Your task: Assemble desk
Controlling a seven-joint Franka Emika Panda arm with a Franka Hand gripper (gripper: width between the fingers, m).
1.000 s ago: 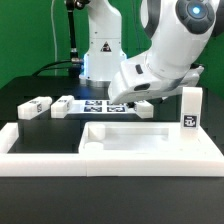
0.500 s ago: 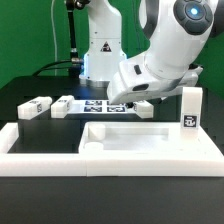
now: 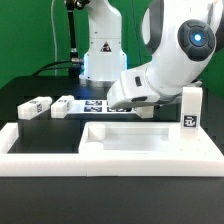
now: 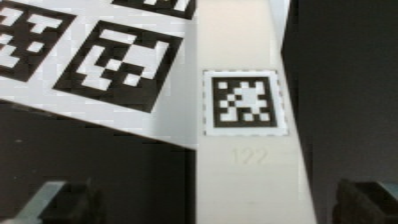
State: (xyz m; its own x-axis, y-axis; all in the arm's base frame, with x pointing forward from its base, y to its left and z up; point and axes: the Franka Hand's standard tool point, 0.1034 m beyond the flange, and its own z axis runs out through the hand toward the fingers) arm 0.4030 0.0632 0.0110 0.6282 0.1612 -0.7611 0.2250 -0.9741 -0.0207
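The gripper is hovering low over the counter with its fingers spread wide. One finger is standing on each side of a lying desk leg, and neither is touching it. The leg is lying tag-up along the marker board. The desk top is resting nearer the camera, and an upright leg is standing at the exterior view's right.
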